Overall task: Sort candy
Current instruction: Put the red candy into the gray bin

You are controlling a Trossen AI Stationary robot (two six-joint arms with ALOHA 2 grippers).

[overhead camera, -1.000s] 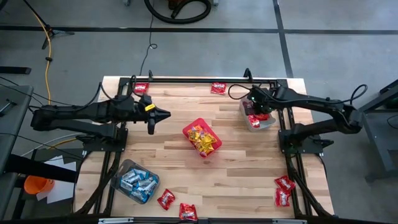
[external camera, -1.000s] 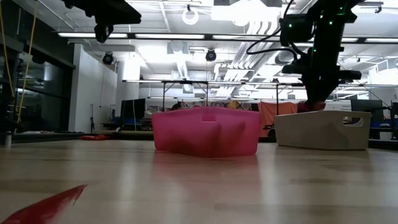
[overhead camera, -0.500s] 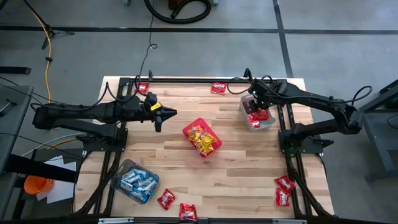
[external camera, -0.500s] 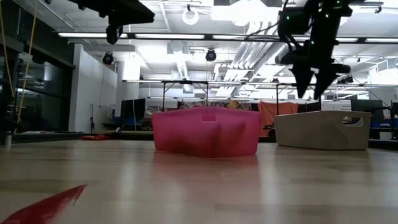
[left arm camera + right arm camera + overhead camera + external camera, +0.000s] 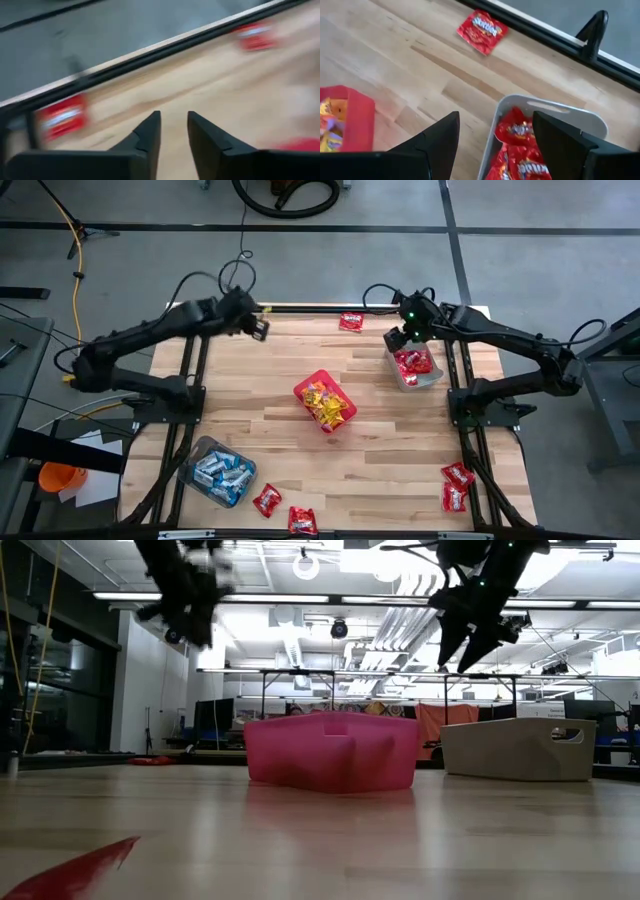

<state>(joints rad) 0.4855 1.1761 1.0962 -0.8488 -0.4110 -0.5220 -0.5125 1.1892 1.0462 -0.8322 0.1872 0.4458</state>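
Observation:
My right gripper (image 5: 398,338) (image 5: 495,131) hangs open above the far left corner of the grey tub (image 5: 415,366), which holds red candy (image 5: 520,131). A loose red packet (image 5: 482,31) lies on the wood beyond that tub, near the far edge. My left gripper (image 5: 258,328) (image 5: 174,131) hovers over the table's far left part, its fingers a little apart with nothing between them; a red packet (image 5: 62,116) lies on the wood ahead of it. Yellow candy fills the red bin (image 5: 325,402). Blue-and-white candy fills the clear tub (image 5: 218,470).
Loose red packets lie near the front edge (image 5: 267,500) (image 5: 302,521) and at the near right (image 5: 458,474) (image 5: 455,498). In the low view the red bin (image 5: 332,750) and the grey tub (image 5: 518,748) stand on the wood, both grippers well above them.
My right gripper has risen out of the grey tub and shifted toward the table's left and far edge, tipping as it went. My left gripper has swung from left of the red bin toward the far edge, turning to face it.

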